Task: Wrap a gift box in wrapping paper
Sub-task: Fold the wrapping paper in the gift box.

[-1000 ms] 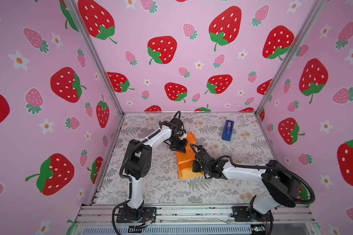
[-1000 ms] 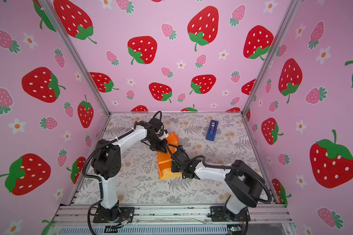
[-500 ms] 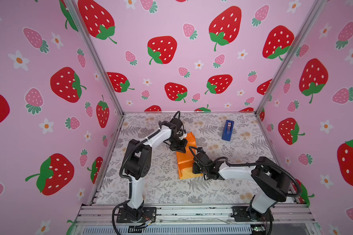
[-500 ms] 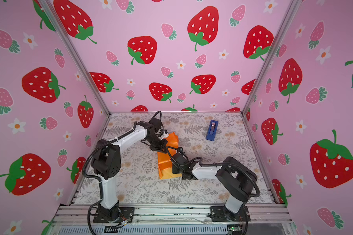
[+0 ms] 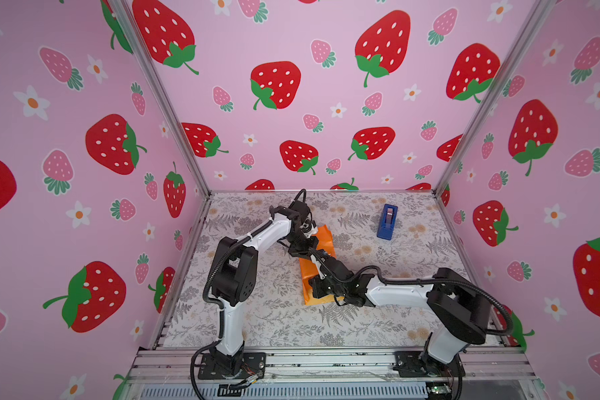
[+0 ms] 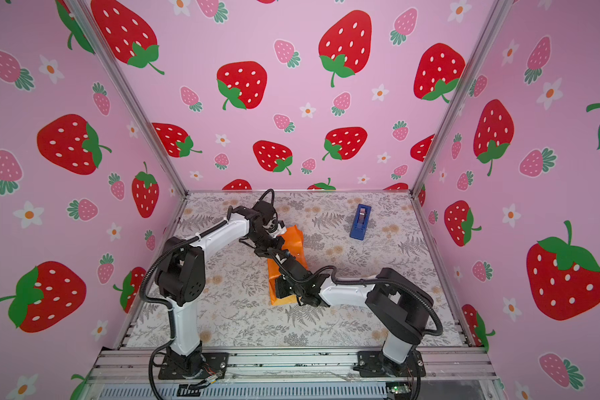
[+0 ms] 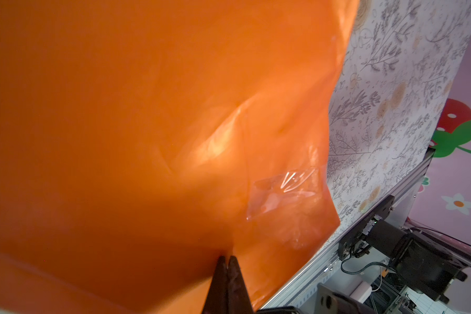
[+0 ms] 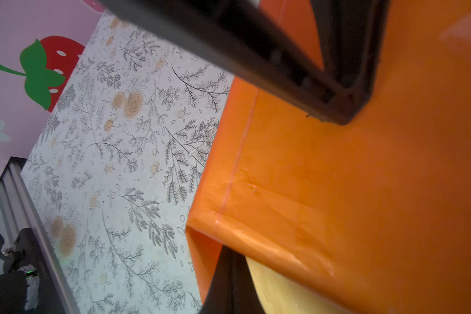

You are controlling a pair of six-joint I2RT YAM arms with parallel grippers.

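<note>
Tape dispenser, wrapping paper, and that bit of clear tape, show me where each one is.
tape dispenser [image 5: 387, 225], in a top view, on the middle of its blue body.
wrapping paper [image 5: 323, 239], in a top view, on its orange far end.
clear tape [image 7: 283, 191], left wrist view, on the strip's middle.

Bright, even light; top views sharp, bowed at edges. Wrist views blurred close-up, glare on wrapping paper [image 7: 215, 141].
</note>
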